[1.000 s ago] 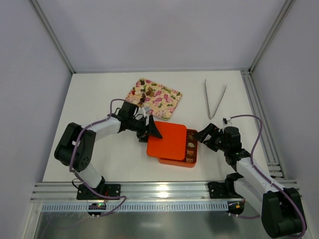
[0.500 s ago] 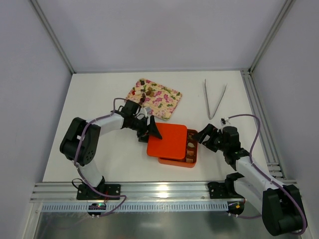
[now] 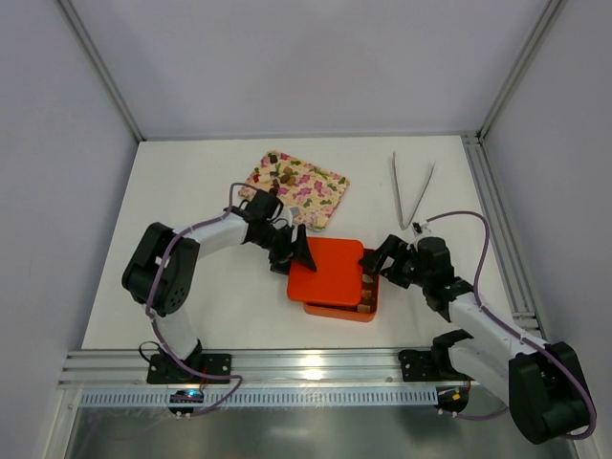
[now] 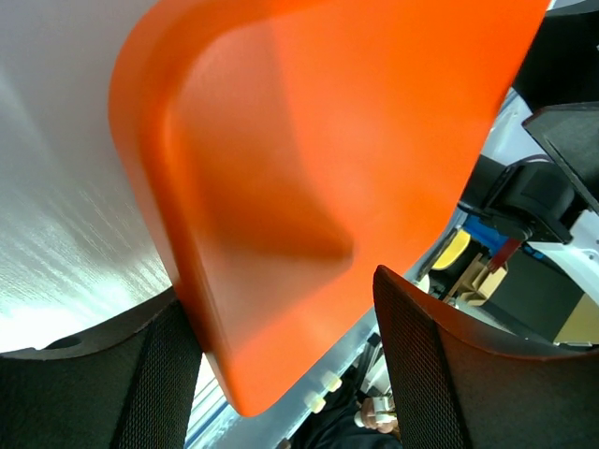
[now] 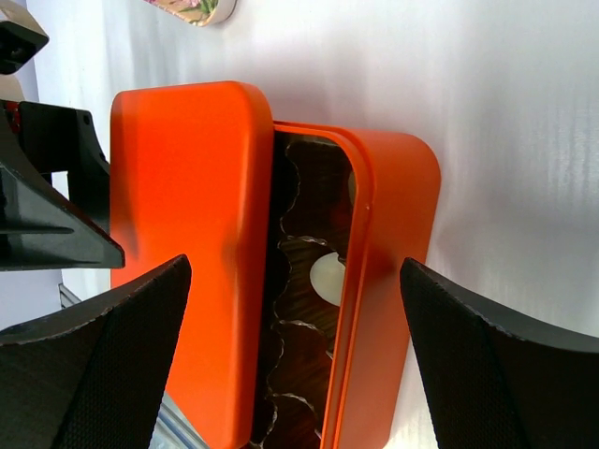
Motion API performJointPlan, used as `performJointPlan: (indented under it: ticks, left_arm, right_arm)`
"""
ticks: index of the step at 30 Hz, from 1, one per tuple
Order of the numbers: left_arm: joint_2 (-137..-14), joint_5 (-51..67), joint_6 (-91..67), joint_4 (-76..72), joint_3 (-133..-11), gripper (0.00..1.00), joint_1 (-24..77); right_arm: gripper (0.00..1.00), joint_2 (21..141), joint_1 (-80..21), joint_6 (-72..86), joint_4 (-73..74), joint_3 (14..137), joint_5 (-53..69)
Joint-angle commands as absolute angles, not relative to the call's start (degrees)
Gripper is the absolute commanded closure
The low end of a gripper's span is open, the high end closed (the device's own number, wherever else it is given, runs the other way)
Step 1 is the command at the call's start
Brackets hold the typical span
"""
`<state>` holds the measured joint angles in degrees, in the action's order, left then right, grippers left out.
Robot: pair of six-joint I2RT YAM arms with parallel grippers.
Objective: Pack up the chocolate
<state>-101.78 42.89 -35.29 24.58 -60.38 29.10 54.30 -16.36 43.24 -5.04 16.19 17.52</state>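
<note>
Broadly, bare white table point(image 3: 191, 287) lies open on the left and along the back wall. Mid-table, the orange lid point(image 3: 330, 268) sits offset leftward over the orange box point(image 3: 373, 308), so the box's right-hand cells are uncovered. The floral tray point(image 3: 316, 191) lies just behind. The left gripper point(image 3: 295, 253) clamps the lid's left edge. The right gripper point(image 3: 381, 266) gapes wide and empty beside the box's right rim. Chocolate point(image 3: 365, 287) fills the exposed cells, and more lies on the tray.

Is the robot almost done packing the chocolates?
Nearly. Done: chocolates sit in the uncovered strip of the orange box. In hand: the left gripper holds the lid, covering most of the box. The right gripper is open beside it. To do: seat the lid squarely; some pieces lie on the floral tray.
</note>
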Motion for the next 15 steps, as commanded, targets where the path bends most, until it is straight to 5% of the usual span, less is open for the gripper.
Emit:
performJointPlan:
  ticks: [1, 15]
  left_arm:
    - [-102.6, 40.4, -33.7, 27.9, -63.3, 0.32, 30.7]
    - [-104.2, 35.3, -32.7, 31.0, -66.3, 0.33, 35.3]
  right_arm:
    - [0.08, 55.3, -17.8, 42.6, -6.3, 19.3, 15.2]
    - [0.08, 56.8, -21.6, 43.9, -6.0, 20.7, 12.7]
